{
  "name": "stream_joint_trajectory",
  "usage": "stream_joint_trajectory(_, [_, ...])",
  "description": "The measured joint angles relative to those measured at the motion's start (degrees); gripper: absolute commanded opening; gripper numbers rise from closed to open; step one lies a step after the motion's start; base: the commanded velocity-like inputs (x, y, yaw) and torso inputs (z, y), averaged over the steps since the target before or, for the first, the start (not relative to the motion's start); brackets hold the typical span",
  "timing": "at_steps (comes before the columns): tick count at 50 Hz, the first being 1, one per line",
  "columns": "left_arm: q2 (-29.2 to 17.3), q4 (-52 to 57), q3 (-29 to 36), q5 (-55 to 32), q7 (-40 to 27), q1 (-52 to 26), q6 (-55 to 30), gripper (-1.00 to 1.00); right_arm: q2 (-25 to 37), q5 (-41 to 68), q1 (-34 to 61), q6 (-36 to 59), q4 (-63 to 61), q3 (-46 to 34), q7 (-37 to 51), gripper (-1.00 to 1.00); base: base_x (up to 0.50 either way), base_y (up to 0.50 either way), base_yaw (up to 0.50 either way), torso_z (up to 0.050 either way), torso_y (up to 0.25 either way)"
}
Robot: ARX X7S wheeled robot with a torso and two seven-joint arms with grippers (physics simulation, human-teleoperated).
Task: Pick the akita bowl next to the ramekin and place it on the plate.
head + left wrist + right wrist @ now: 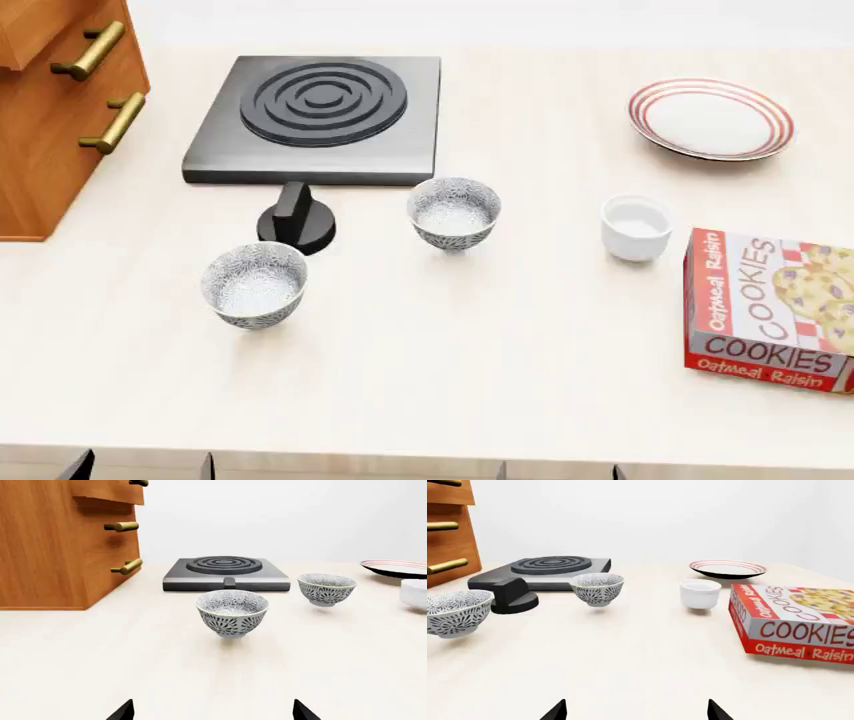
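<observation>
The akita bowl [454, 212] [598, 588] [326, 588], white with a dark floral pattern, stands upright in front of the stove. To its right, a short gap away, is the plain white ramekin [635, 227] [700, 594] [415, 592]. The red-ringed plate [711, 118] [728, 569] [397, 568] lies at the far right with nothing on it. A second, identical patterned bowl [254, 284] [232, 612] [454, 612] stands nearer and to the left. My left gripper [213, 712] [144, 468] and right gripper [637, 711] [561, 472] are both open and hold nothing, low at the near edge of the counter.
A black stove [320, 105] sits at the back, with a black knob [296, 218] in front of it between the two bowls. A wooden drawer cabinet [54, 110] stands at the left. A red cookies box [774, 310] lies at the right, just past the ramekin.
</observation>
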Motion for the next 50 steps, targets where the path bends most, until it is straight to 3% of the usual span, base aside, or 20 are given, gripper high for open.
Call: stream_joint_trajectory(50, [-5.0, -0.3, 5.1, -5.8, -5.2, -0.2, 0.6, 1.0, 5.0, 6.3, 0.2, -0.5, -0.3, -5.7, 6.3, 1.0, 0.0, 0.0, 0.0, 0.0, 0.0])
